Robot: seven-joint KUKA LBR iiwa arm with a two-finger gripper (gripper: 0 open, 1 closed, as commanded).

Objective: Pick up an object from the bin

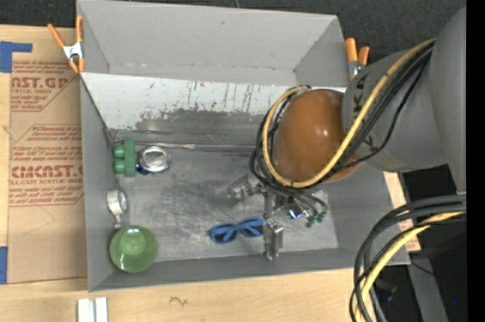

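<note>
The grey arm (424,123) stands highest over the scene, entering from the right; its wrist carries a rounded orange cover (307,135) looped by yellow and black cables (379,85); below the cover, the gripper (258,213) is down at the floor of the grey metal bin (204,32), in the near right part; its two fingers (271,239) stand spread apart, one toward the far left and one toward the near wall, with nothing visibly clamped between them; a blue spectacle-shaped item (231,231) lies flat on the floor just left of the near finger, its right end close beside that finger; whether they touch cannot be told; well apart, in the near left corner, rests a green translucent ball (133,249); just beyond it lies a small clear piece (116,201); farther along the left wall sit a green-and-white piece (123,158) and, just beside it on the right, a round silver-and-blue piece (154,159).
</note>
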